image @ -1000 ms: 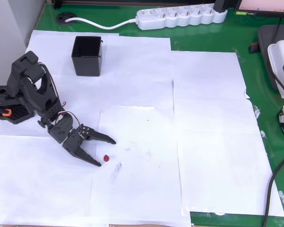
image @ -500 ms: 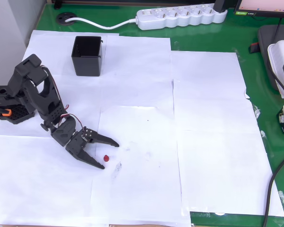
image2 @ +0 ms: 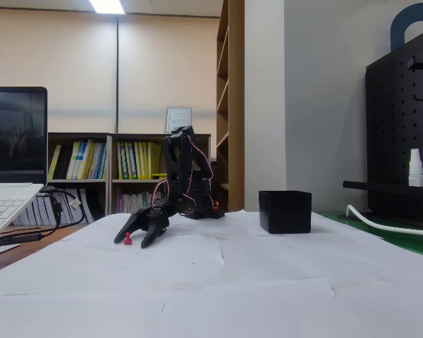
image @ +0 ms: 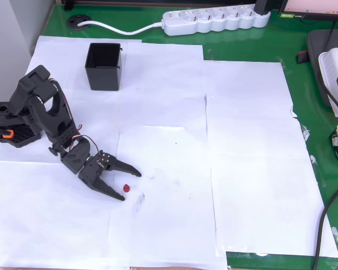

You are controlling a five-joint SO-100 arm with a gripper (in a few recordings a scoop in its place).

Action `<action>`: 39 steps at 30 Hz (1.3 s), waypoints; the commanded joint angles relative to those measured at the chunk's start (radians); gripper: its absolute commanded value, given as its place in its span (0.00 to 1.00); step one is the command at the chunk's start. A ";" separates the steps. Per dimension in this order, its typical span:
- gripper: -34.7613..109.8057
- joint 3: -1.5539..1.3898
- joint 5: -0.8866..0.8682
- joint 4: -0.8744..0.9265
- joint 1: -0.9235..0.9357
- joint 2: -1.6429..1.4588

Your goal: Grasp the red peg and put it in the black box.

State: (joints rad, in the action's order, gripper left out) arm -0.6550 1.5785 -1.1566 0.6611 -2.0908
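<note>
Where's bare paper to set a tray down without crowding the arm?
In the overhead view, the white paper sheets lie bare right of centre, out to the green table edge. A smaller bare patch sits between the small square black box and the white power strip. Crowded: lower left, where the open black gripper brackets the tiny red peg.

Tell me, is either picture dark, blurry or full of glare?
Overhead view: bright, even and sharp, the peg crisp between the open pincer tips. Fixed view: dimmer, arm and box nearly silhouettes, a ceiling light glaring at the top.
</note>
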 commanded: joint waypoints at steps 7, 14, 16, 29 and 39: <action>0.44 -0.005 0.029 -0.011 -0.014 -0.015; 0.41 -0.005 0.029 -0.014 -0.025 -0.017; 0.41 -0.005 0.031 -0.015 -0.026 -0.018; 0.39 0.005 0.049 -0.026 -0.002 -0.021; 0.39 0.041 0.067 -0.071 0.028 -0.031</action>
State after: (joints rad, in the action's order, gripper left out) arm -0.6381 1.6306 -1.2180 0.6611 -2.1184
